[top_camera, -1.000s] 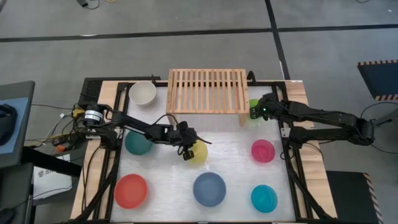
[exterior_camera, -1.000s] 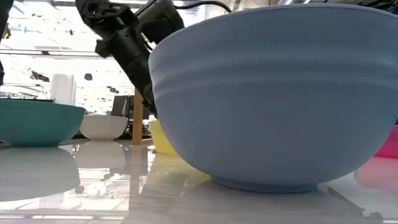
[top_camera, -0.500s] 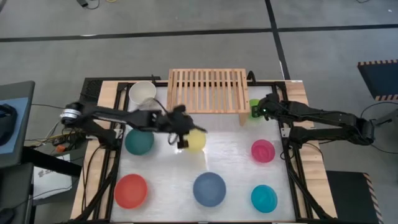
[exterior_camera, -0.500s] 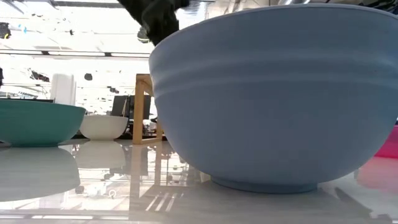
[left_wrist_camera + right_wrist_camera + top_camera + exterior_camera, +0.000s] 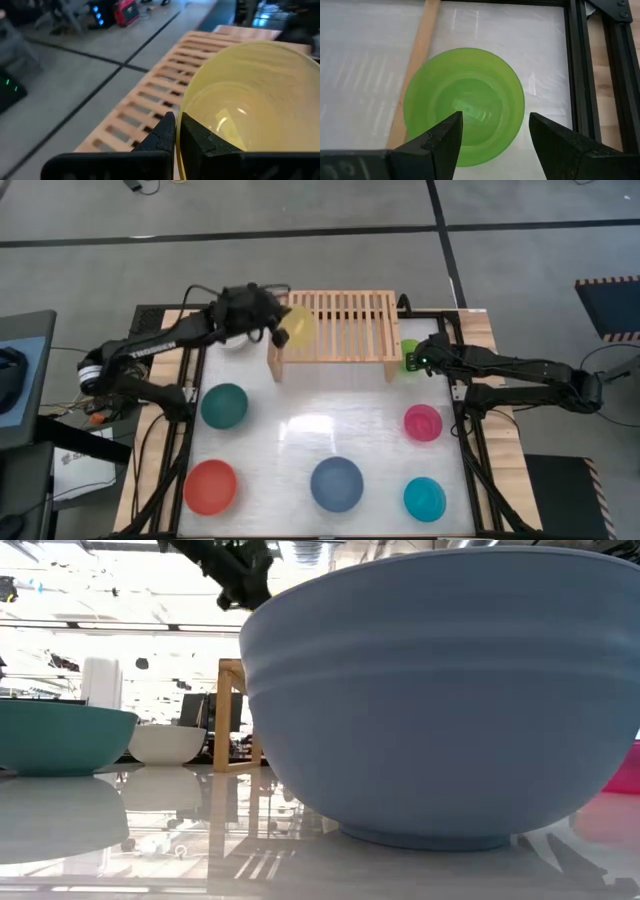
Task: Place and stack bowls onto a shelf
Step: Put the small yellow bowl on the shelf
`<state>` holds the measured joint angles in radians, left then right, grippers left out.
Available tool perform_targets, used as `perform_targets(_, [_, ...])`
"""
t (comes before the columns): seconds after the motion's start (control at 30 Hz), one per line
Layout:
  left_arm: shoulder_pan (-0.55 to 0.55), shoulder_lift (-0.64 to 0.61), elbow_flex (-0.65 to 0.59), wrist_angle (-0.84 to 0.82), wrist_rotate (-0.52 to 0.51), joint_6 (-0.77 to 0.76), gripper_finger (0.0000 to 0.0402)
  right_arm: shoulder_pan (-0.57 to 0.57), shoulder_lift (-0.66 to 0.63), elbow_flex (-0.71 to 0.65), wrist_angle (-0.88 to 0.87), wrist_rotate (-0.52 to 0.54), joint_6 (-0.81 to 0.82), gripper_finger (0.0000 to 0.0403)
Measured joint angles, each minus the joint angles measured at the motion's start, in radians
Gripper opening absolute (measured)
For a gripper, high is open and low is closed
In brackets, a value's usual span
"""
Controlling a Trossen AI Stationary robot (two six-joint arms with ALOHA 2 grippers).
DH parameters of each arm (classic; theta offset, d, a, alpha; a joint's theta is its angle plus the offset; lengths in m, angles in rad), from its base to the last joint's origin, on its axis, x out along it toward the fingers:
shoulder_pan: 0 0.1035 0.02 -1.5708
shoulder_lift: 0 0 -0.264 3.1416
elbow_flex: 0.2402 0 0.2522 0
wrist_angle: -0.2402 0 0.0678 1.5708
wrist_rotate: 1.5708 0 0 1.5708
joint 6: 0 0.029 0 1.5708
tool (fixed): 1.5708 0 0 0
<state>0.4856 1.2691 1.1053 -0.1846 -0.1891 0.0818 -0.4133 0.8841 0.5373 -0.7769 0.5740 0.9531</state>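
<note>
My left gripper (image 5: 279, 330) is shut on the yellow bowl (image 5: 298, 325), which it holds in the air over the left end of the pale slatted shelf (image 5: 340, 330). In the left wrist view the yellow bowl (image 5: 250, 105) fills the right half of the picture above the shelf's slats (image 5: 150, 95). My right gripper (image 5: 495, 131) is open and hovers above the lime green bowl (image 5: 465, 105), which stands on the table beside the shelf's right leg (image 5: 391, 368). Neither finger touches it. My left gripper pinches the yellow bowl's rim (image 5: 179, 150) on the side nearest the wrist, with one finger (image 5: 197, 137) inside the bowl and the other outside. The fingers come from the table's left. The bowl is lifted clear and tilted, its opening turned toward the gripper.
On the table stand the dark teal bowl (image 5: 224, 405), red bowl (image 5: 210, 486), slate blue bowl (image 5: 336, 483), cyan bowl (image 5: 425, 498) and magenta bowl (image 5: 422, 422). The white bowl (image 5: 167, 744) sits by the shelf's left leg, under my left arm. Black frame rails (image 5: 470, 430) edge the table.
My left gripper has lifted the yellow bowl off the middle of the table and carried it up and toward the far edge, until it is over the shelf's left end. The bowl has tipped from upright to tilted.
</note>
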Motion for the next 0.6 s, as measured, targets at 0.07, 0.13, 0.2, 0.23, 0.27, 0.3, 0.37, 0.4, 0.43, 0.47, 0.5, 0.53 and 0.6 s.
perform_targets(0.07, [0.06, 0.03, 0.0, -0.003, 0.026, -0.015, 0.0, 0.0, 0.0, 0.0, -0.001, -0.001, 0.0, 0.0256])
perform_targets(0.13, [0.107, 0.056, 0.0, -0.003, 0.059, -0.022, 0.0, 0.0, 0.0, 0.0, -0.001, -0.001, 0.0, 0.0256])
perform_targets(0.2, [0.14, 0.076, 0.0, 0.0, 0.097, -0.024, 0.0, 0.0, 0.0, 0.0, -0.001, 0.0, 0.0, 0.0256])
perform_targets(0.23, [0.152, 0.084, 0.0, 0.002, 0.114, -0.026, 0.0, 0.0, 0.0, 0.0, -0.001, 0.0, 0.0, 0.0256])
perform_targets(0.27, [0.162, 0.092, 0.0, 0.007, 0.127, -0.033, 0.0, 0.0, 0.0, 0.0, 0.0, 0.0, 0.0, 0.0256])
perform_targets(0.3, [0.17, 0.097, 0.0, 0.015, 0.141, -0.041, 0.0, 0.0, 0.0, 0.0, 0.0, 0.0, 0.0, 0.0256])
perform_targets(0.37, [0.184, 0.114, 0.016, 0.008, 0.167, -0.049, 0.0, 0.0, 0.0, 0.0, 0.0, 0.0, 0.0, 0.0256])
perform_targets(0.4, [0.19, 0.127, 0.034, -0.009, 0.178, -0.051, 0.0, 0.0, 0.0, 0.0, 0.0, 0.0, 0.0, 0.0256])
perform_targets(0.43, [0.195, 0.142, 0.056, -0.04, 0.187, -0.052, 0.0, 0.0, 0.0, 0.0, 0.0, 0.0, 0.0, 0.0256])
perform_targets(0.47, [0.197, 0.16, 0.079, -0.076, 0.192, -0.05, 0.0, 0.0, 0.0, 0.0, 0.003, 0.001, 0.0, 0.0256])
perform_targets(0.5, [0.198, 0.179, 0.104, -0.107, 0.196, -0.047, 0.0, 0.0, 0.0, 0.0, 0.004, 0.001, 0.0, 0.0256])
perform_targets(0.53, [0.198, 0.199, 0.13, -0.131, 0.196, -0.045, 0.0002, 0.0, 0.0, 0.0, 0.003, 0.001, 0.006, 0.0256])
perform_targets(0.6, [0.197, 0.232, 0.179, -0.172, 0.202, -0.042, 0.0012, 0.0, 0.009, 0.0, 0.003, 0.0, 0.026, 0.0256])
